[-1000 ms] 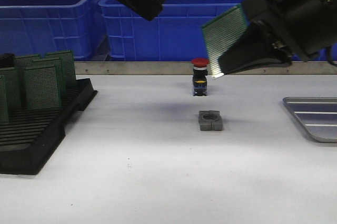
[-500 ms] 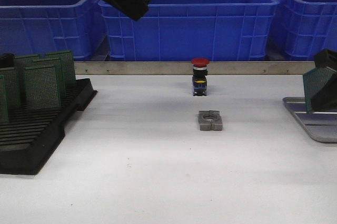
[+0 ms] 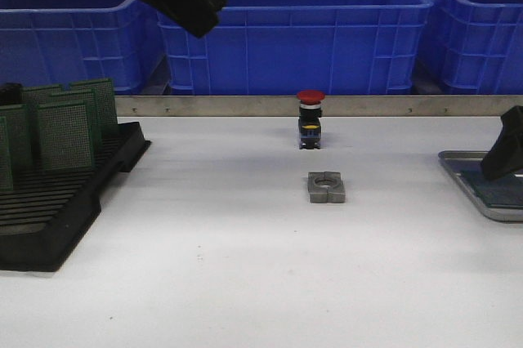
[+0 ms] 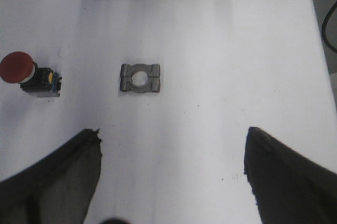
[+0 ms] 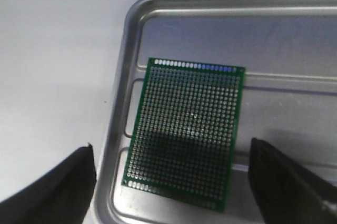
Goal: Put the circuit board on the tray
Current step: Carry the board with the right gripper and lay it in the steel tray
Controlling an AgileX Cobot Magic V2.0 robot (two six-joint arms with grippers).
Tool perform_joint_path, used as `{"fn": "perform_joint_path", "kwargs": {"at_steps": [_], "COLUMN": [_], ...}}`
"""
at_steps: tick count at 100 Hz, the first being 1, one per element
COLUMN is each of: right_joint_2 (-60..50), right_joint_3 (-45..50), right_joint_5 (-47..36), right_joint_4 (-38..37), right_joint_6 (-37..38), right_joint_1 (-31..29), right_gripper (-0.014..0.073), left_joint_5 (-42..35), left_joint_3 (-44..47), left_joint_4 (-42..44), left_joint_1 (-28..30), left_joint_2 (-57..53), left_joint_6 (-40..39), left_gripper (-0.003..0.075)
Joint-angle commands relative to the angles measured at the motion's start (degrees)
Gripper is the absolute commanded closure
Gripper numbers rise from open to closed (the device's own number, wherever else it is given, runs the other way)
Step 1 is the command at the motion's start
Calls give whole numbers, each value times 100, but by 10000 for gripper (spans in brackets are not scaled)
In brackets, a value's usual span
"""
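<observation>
**Circuit board lying in tray; both hands spread wide**

- Circuit board (image 5: 185,132): green perforated board, lying flat on the ribbed bottom of the tray, centre of the right wrist frame. Nothing grips it.
- Tray (image 5: 117,124): silver-grey metal with a low raised rim. It sits at the right edge of the front frame (image 3: 462,171), partly cut off.
- Right hand (image 5: 174,182): fingers spread wide to either side of the board, touching neither board nor tray as far as can be seen. In the front frame only a dark piece of it shows at the right edge, over the tray.
- Left hand (image 4: 171,153): fingers wide apart, holding nothing, raised above the worktop.
- Worktop (image 3: 245,266): white and flat.
- Grey metal block (image 3: 327,187): has a round hole, centre of the front frame.
- Red push-button (image 3: 310,118): stands just behind the block.
- Black slotted rack (image 3: 57,201): lower left of the front frame, holding several green boards (image 3: 65,131) upright.
- Blue bins (image 3: 294,29): a row along the top of the front frame, behind the worktop.
</observation>
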Motion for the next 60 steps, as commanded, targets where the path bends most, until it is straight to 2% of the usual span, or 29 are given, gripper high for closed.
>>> {"fn": "perform_joint_path", "kwargs": {"at_steps": [1,33,60], "right_joint_2": [-237,-237,-237], "right_joint_3": [-148,-148,-148], "right_joint_5": [72,196,236], "right_joint_4": [-31,-31,-31], "right_joint_6": [-69,-69,-69], "right_joint_1": [-42,-42,-42], "right_gripper": [-11,-4,-4], "left_joint_5": [143,-181,-381], "left_joint_3": [-238,-249,-249], "left_joint_4": [53,1465,1762], "left_joint_1": [72,845,1299], "left_joint_2": [-297,-156,291], "left_joint_6": [-67,-67,-67], "left_gripper": [192,195,195]}}
